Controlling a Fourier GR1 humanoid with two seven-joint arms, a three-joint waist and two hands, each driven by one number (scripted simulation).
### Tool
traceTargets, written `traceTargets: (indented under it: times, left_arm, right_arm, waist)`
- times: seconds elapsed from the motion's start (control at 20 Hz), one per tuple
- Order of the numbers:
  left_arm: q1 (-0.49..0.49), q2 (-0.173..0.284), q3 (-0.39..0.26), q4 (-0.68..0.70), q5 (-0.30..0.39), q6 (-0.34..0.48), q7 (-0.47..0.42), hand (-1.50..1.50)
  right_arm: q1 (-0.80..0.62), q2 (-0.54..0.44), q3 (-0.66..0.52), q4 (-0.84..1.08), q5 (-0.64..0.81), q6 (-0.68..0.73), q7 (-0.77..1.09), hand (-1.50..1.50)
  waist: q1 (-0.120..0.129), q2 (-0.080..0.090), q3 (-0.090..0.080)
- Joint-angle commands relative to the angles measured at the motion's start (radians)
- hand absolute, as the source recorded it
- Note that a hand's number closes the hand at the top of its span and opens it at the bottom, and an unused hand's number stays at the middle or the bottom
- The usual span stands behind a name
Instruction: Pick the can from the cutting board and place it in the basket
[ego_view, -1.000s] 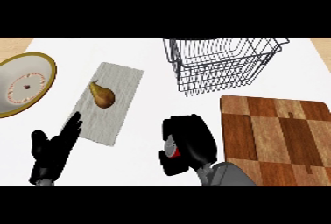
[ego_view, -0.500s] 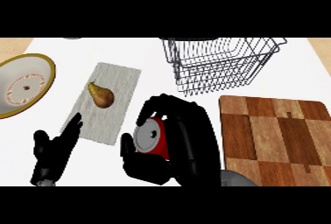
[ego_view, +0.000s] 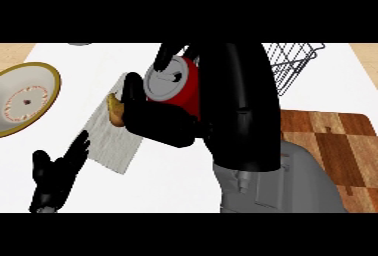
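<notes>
My right hand (ego_view: 236, 110) is raised high and close to the view, filling the middle of it, with fingers and thumb curled round a red can (ego_view: 177, 85) whose silver lid faces up. The wire basket (ego_view: 295, 62) stands at the back right, mostly hidden behind that hand. The wooden cutting board (ego_view: 336, 145) lies at the right with only its bare surface showing beside the forearm. My left hand (ego_view: 57, 172) rests open at the lower left, fingers pointing up.
A grey cloth mat (ego_view: 111, 135) lies left of centre with a yellow-brown pear (ego_view: 115, 111) on it, partly hidden by my thumb. A gold-rimmed plate (ego_view: 26, 97) sits at the far left.
My right hand has lifted the can much higher and toward the back, now looming large and covering most of the basket. The left hand has stayed put.
</notes>
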Motion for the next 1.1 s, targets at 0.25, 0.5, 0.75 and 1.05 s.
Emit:
traceTargets:
  times: [0.25, 0.5, 0.75, 1.05]
  left_arm:
    - [0.059, -0.036, -0.029, 0.049, -0.010, 0.007, 0.056, 0.00]
    - [0.068, 0.011, 0.007, 0.068, 0.003, -0.038, 0.016, 0.00]
    - [0.030, -0.013, -0.016, 0.025, -0.008, -0.015, 0.101, 0.00]
    - [0.059, -0.004, 0.011, 0.026, 0.003, -0.037, 0.059, 0.00]
  right_arm:
    - [-0.158, -0.046, -0.237, 0.188, -0.072, 0.087, 0.026, 1.50]
    - [-0.196, -0.108, -0.296, 0.374, -0.082, 0.077, -0.120, 1.50]
    - [-0.222, -0.124, -0.347, 0.537, -0.116, 0.040, -0.259, 1.50]
    - [-0.192, -0.086, -0.417, 0.625, -0.159, -0.052, -0.331, 1.50]
  waist:
    - [-0.003, 0.014, -0.012]
    - [0.007, 0.019, -0.012]
    - [0.009, 0.024, -0.012]
    - [0.002, 0.022, -0.012]
